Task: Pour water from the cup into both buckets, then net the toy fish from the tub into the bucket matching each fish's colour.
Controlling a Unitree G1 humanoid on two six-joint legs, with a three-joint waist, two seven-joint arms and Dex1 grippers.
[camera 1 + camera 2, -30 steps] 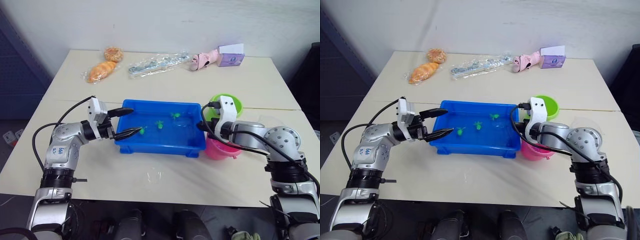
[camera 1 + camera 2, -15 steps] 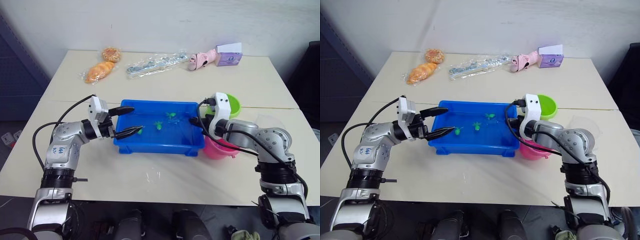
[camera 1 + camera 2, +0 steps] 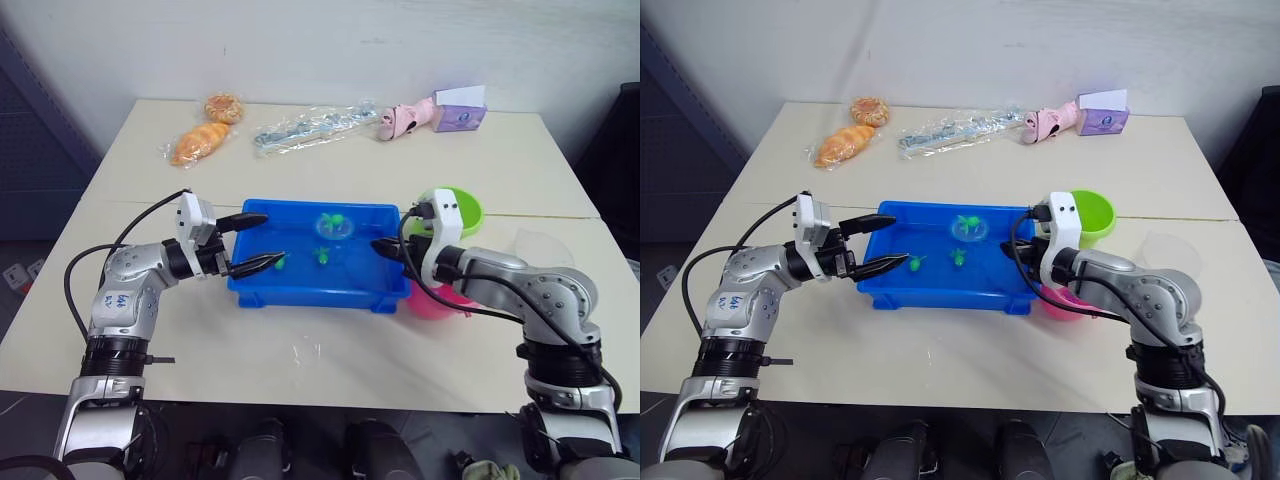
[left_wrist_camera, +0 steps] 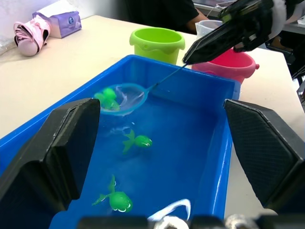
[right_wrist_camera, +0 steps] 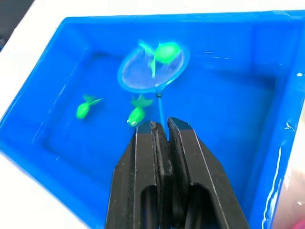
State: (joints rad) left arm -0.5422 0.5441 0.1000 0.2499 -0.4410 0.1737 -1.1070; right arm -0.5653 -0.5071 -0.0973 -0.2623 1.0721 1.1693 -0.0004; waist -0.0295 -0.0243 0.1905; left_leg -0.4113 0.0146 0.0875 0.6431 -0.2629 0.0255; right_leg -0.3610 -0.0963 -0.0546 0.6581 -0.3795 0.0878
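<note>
Your right gripper [image 5: 160, 128] is clenched on the net's handle; the net [image 5: 152, 67] sits in the blue tub [image 3: 300, 292] with one green fish [image 5: 167, 52] inside its hoop. Two more green fish [image 4: 137, 140] lie in the tub. Your left gripper [image 3: 262, 242] is spread wide at the tub's left end. The lime green bucket [image 4: 157, 43] and pink bucket [image 4: 230, 66] stand just beside the tub's right end.
</note>
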